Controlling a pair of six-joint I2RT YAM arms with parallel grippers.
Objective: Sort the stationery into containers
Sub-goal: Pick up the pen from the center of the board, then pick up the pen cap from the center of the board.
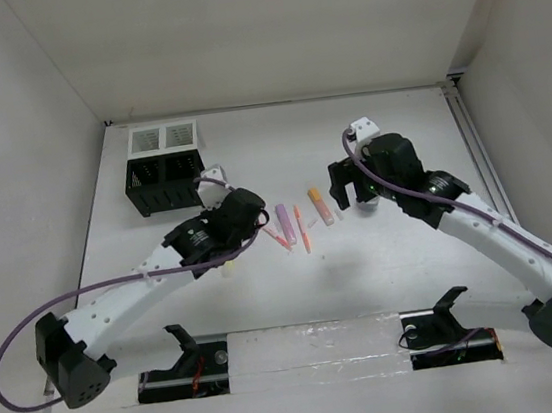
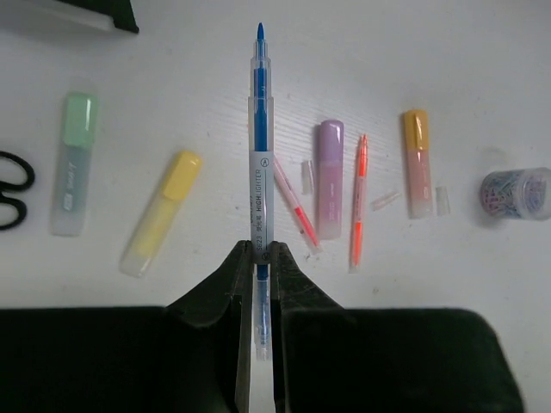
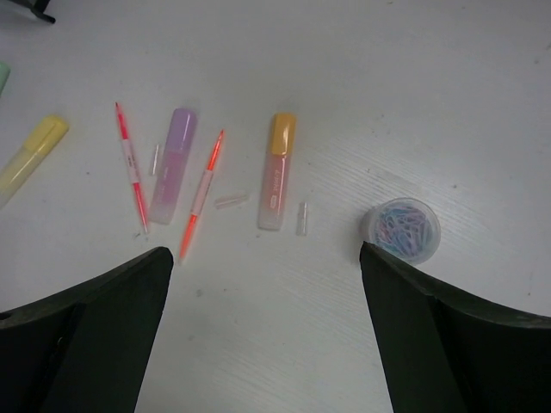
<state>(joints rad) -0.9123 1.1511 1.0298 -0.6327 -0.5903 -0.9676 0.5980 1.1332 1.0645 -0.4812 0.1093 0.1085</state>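
One pen in hand: left end effector (image 2: 260, 251) is clamped on the blue pen (image 2: 260, 155) near its tail, tip pointing far, apparently off the tabletop (image 2: 448, 69), just near-right of the black organiser (image 1: 164, 183). Right end effector (image 3: 265, 251) gapes wide, holding nothing, above the orange marker (image 3: 277, 172) and clip tub (image 3: 400, 228). Likely step: drop the pen in. Tip it upright first, centre over one compartment, release low so it can't bounce off the mesh rim.
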